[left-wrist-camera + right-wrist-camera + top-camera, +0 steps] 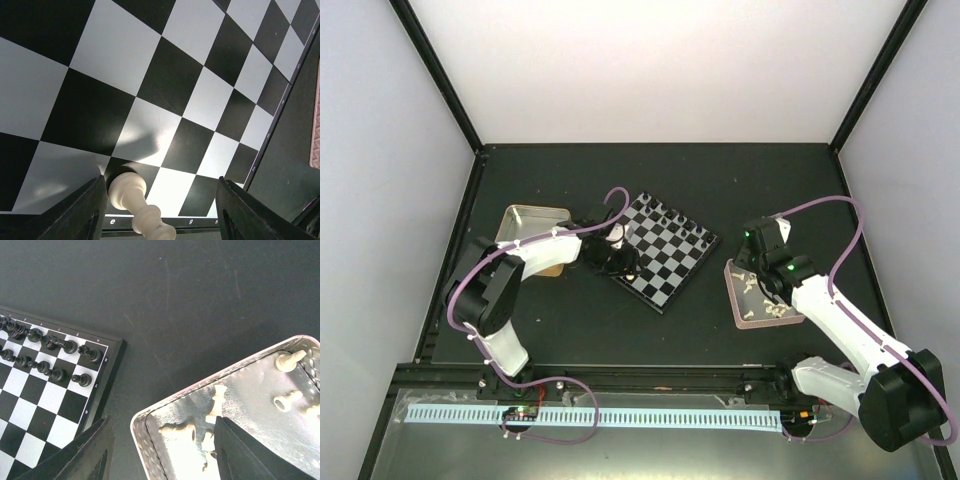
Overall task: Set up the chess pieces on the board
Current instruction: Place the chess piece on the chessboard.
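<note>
Mid-worktop point(770, 190): black-and-grey checked board point(665, 255), black chess pieces point(50, 347) on two rows. Cream-white chess piece point(131, 195) on edge square, upright or toppled unclear. Left claw point(161, 187) wide around it; right claw point(162, 430) wide, empty.

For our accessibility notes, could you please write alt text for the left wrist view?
A cream-white chess piece rests at the labelled edge of the chessboard, between the open fingers of the left gripper and close beside one finger. The other squares in view are bare.

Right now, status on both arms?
Left gripper open over board, white piece ungripped between jaws. Right gripper open above tray of white pieces. Black pieces on board.
</note>
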You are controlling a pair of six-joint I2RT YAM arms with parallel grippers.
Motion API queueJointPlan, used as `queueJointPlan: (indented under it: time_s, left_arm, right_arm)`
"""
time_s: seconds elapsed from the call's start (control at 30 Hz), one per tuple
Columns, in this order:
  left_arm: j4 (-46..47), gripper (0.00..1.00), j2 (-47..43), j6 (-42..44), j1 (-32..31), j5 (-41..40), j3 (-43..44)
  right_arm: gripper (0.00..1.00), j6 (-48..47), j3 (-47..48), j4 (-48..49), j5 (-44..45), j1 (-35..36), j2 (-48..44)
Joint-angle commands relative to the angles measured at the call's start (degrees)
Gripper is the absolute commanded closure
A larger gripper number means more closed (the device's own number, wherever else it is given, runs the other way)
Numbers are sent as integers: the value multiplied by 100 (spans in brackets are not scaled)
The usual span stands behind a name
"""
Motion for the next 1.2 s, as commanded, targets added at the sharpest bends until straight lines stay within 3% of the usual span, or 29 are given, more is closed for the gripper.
queueJointPlan:
  time_s: [0.0, 0.37, 0.73, 0.93, 1.17]
  left_arm:
    - [-197, 38, -13, 75, -35, -111, 225]
    - [-239, 38, -482, 87, -36, -520, 240]
    - [-132, 46, -992, 8, -43, -825, 109]
    - [429, 46, -1994, -179, -33, -1454, -347]
    - [1587, 41, -3470, -171, -35, -1927, -1230]
  right_arm:
    - [44, -94, 56, -50, 9, -28, 19]
    - [44, -193, 131, -88, -248, -28, 229]
    - [46, -221, 98, -91, -282, -36, 312]
    - [47, -334, -143, -84, -325, -218, 412]
    - [52, -334, -460, 34, -459, -958, 768]
